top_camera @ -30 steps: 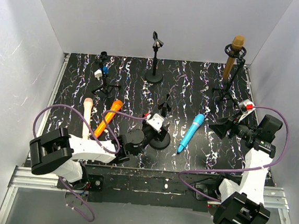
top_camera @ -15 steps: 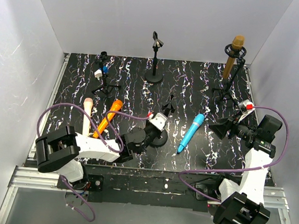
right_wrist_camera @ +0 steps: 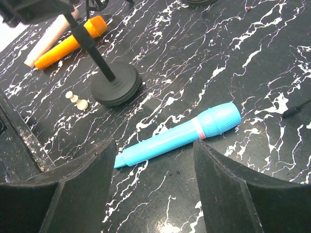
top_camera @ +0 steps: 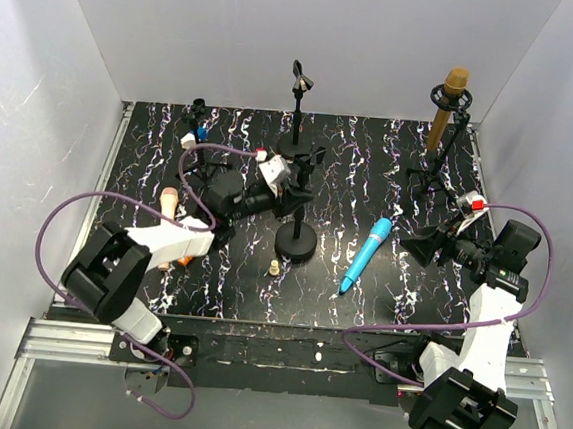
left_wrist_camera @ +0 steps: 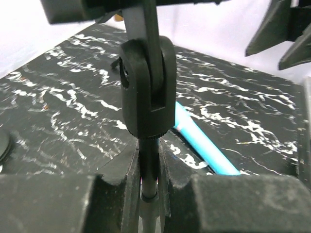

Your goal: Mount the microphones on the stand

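round-base stand [top_camera: 295, 241] central; peg [top_camera: 274, 268] just front-left of it; lying microphone [top_camera: 366, 254] to its right.

No text, label, brand, number or sign is legible in any view. The light blue microphone [right_wrist_camera: 170, 140], lower centre of the right wrist view, carries only a pink band with pale edges. The black stand [left_wrist_camera: 146, 87] is unmarked.

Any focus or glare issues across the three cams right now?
Left wrist: the stand fills the frame, slightly soft; left claw fingers blurred. Right wrist: light blue microphone sharp, right claw fingers soft. Top external: even light, no glare on the table.
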`<state>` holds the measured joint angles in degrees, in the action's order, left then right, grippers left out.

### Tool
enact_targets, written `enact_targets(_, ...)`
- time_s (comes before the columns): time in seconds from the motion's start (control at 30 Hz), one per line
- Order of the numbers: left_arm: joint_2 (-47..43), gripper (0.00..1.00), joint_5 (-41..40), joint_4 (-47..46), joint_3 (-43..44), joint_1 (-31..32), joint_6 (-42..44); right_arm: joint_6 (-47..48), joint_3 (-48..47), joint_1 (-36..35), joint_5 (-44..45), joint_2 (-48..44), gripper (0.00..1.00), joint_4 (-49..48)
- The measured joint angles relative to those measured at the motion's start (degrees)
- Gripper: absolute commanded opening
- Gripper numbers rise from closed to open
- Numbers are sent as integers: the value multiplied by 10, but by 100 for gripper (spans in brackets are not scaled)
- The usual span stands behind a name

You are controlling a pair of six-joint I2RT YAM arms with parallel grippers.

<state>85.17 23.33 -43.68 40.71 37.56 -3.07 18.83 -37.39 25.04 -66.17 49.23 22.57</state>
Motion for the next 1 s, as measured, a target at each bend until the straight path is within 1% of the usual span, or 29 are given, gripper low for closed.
enact_targets(0.1, 54, 0, 130, -15, 57, -45, -33, 2, 0, 0, 0, 0, 72, 0)
enact_targets(0.2, 104, 0, 207, -33, 92, -68, -52, 4, 0, 0, 0, 0, 72, 0)
enact_targets(0.33, 151, 0, 258, -40, 127, -72, -51, 7, 0, 0, 0, 0, 72, 0)
enact_targets(0.47, 176, 0, 278, -39, 154, -71, -35, 9, 0, 0, 2, 0, 72, 0)
enact_targets(0.53, 177, 4, 282, -27, 159, -70, -19, 9, 0, 0, 2, 2, 72, 0)
enact_targets(0.67, 171, 25, 283, -10, 159, -70, 9, 9, 0, 0, 3, 9, 72, 0)
enact_targets(0.83, 160, 59, 271, 15, 139, -70, 38, 12, 0, 0, 7, 11, 72, 2)
enact_targets(0.97, 137, 83, 250, 35, 111, -70, 45, 19, 0, 0, 13, 11, 72, 6)
enact_targets(1.0, 127, 92, 242, 41, 106, -70, 47, 21, 0, 0, 14, 10, 71, 7)
